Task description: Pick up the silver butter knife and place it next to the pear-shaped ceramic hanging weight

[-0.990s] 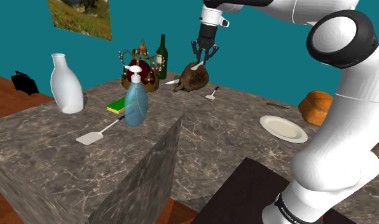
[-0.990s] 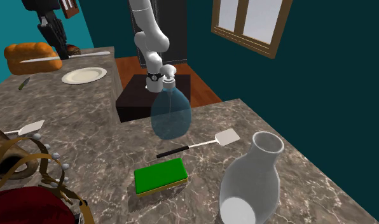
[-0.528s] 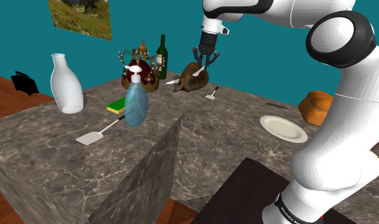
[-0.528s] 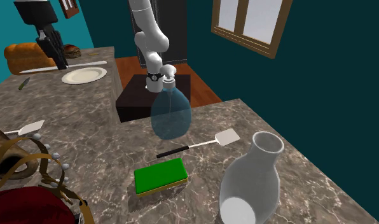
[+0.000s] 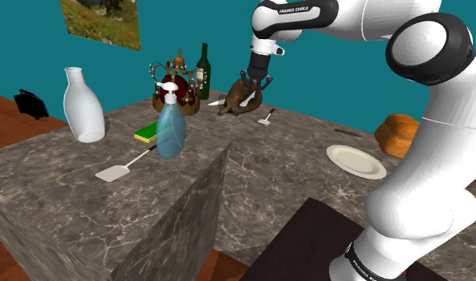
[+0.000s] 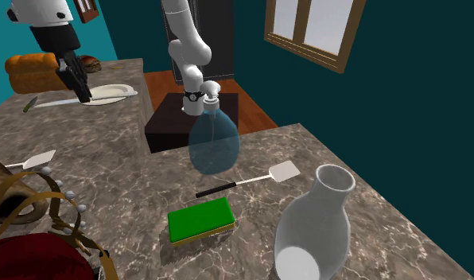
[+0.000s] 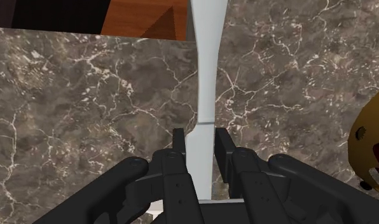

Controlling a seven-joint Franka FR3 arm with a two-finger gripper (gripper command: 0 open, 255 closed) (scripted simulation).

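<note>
Wrist view: the jaws clasp the pale knife (image 7: 204, 83) near its middle, and its length runs out from them over the marbled table (image 7: 86, 95). The second exterior view has it level over the table, just beside a plate (image 6: 116, 92) and near a loaf (image 6: 36, 70). From the shoulder view the jaws hang before the brown weight (image 5: 243, 102), near a crown (image 5: 176, 84).

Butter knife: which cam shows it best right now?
Wrist view: the long pale grey butter knife, clasped in the black gripper, runs large and unobstructed away from it. Second exterior view shows it as a thin pale sliver sideways in the gripper. Shoulder view gives a small pale fleck under the gripper.
</note>
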